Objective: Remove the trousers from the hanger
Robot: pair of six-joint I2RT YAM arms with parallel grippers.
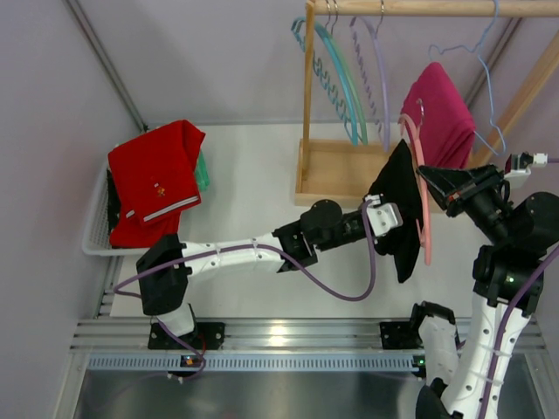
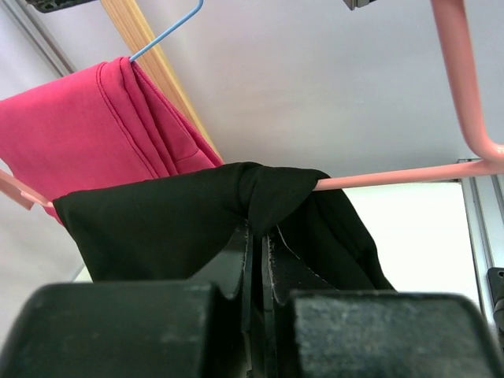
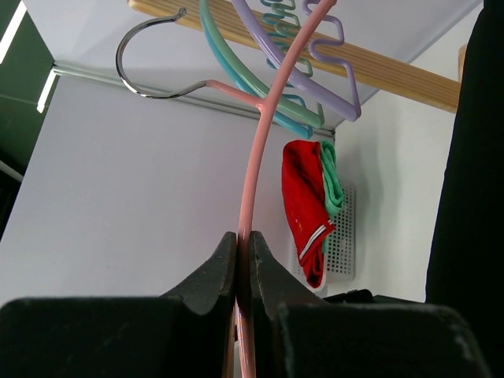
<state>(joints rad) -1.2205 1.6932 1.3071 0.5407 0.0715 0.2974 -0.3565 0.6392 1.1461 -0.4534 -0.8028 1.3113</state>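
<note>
Left gripper (image 2: 258, 236): fingers pressed together, pinching a bunched fold of the black trousers (image 2: 157, 220) just under the bar. You can see the cloth gather to a peak where the jaws meet it.

Trousers: draped over the bottom bar of the pink hanger (image 2: 394, 177), hanging down on both sides of it. In the left wrist view the bar runs side to side, and that is its long axis. The cloth crosses it at right angles, directly above the pinch.

Right gripper (image 3: 243, 240): closed on the hanger's pink shoulder rod, below the metal hook (image 3: 146, 63). The hanger is off the wooden rack (image 1: 336, 170), held in the air between the two arms.

Your left arm has the cloth and your right has the frame. My read: draw the left back across the bar, toward its base, while the right holds firm. Expect the far half to drag.
</note>
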